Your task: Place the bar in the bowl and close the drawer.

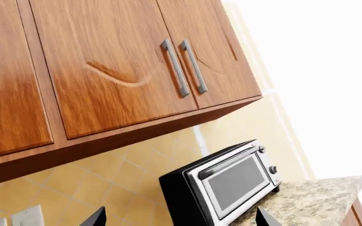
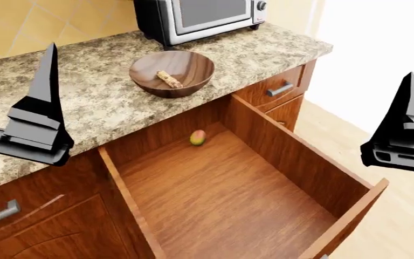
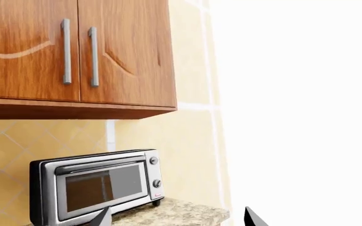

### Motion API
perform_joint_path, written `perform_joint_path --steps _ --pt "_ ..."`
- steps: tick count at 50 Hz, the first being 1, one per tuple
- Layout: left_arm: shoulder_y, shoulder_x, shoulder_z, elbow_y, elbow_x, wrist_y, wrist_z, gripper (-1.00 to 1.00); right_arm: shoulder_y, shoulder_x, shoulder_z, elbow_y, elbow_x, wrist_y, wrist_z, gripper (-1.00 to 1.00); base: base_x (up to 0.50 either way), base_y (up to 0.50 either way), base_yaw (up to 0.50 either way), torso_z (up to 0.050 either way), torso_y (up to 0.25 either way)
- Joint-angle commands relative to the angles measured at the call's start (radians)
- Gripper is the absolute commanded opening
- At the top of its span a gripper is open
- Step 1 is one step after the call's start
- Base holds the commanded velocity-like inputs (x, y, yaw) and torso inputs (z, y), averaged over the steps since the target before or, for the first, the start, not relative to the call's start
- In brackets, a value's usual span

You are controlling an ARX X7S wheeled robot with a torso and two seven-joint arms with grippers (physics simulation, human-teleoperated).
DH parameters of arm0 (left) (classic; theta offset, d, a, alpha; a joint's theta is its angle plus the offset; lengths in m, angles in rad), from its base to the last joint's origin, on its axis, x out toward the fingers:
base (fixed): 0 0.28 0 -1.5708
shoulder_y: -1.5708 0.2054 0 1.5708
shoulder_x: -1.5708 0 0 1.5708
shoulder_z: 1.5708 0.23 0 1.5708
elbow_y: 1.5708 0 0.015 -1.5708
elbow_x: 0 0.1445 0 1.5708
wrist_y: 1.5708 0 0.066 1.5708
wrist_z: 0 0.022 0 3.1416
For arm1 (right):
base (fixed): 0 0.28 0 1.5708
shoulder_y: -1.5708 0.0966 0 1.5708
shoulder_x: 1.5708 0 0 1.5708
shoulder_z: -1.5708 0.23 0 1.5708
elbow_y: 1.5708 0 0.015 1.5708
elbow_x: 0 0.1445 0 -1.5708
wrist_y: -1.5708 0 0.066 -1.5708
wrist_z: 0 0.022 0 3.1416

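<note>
Bar (image 2: 168, 79) lies inside the bowl (image 2: 192, 63), slanted across its floor, and the bowl stands on the desk (image 2: 106, 102) just in front of the toaster oven (image 2: 200, 16). Neither hand touches it. The left hand (image 2: 30, 121) hovers at the left edge of the head view, over the desk's front edge and well apart from the bowl, which sits off to its right and farther back. The right hand (image 2: 405, 135) hovers beyond the drawer's right wall, over the floor, with the bowl well away to its left and farther back.

Both hands are empty. In the wrist views the left fingertips (image 1: 96, 217) and the right fingertips (image 3: 102, 217) show as two dark points set wide apart with nothing between them, so both hands are released.

The drawer (image 2: 293, 162) is pulled far out below the desk, its plain wood floor showing. A small green-red fruit (image 2: 198, 137) rests on that floor near the back. To the right of the drawer opening, a narrower drawer with a silver handle (image 2: 280, 89) is shut.

Both wrist views look toward the wall: the upper cabinet doors (image 1: 105, 66) with paired silver handles hang above the toaster oven, which stands on the speckled desk against yellow tile.
</note>
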Motion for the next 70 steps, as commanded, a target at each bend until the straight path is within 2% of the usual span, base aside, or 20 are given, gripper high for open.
perform_joint_path --steps 1,13,19,29,39,70 --pt "0.004 -0.008 0.007 0.001 0.006 0.007 -0.006 1.00 -0.009 0.000 0.000 0.003 -0.026 -0.011 0.008 1.00 0.29 0.41 0.00 0.000 0.000" --pt "0.030 -0.036 -0.007 0.006 -0.002 0.033 -0.009 1.00 -0.010 0.023 0.006 -0.009 -0.037 -0.018 -0.004 1.00 0.49 0.26 0.00 0.000 0.000" --pt "0.002 -0.027 0.020 0.002 0.003 0.025 -0.013 1.00 -0.017 0.033 0.005 -0.008 -0.041 -0.044 0.000 1.00 0.29 -0.16 0.00 0.000 0.000" --pt "-0.019 -0.025 0.039 -0.002 0.002 0.023 -0.012 1.00 -0.010 0.040 0.013 -0.021 -0.039 -0.003 0.015 1.00 0.00 0.00 0.00 0.000 0.000" --pt "0.014 -0.031 0.032 0.000 0.019 0.041 -0.008 1.00 -0.028 0.040 0.007 -0.012 -0.058 -0.047 0.027 1.00 0.00 0.00 -0.02 0.000 0.000" --pt "-0.077 -0.027 0.088 -0.012 -0.008 0.015 -0.014 1.00 -0.095 0.002 -0.024 0.037 -0.106 -0.112 0.059 1.00 0.00 0.00 -0.50 0.000 0.000"
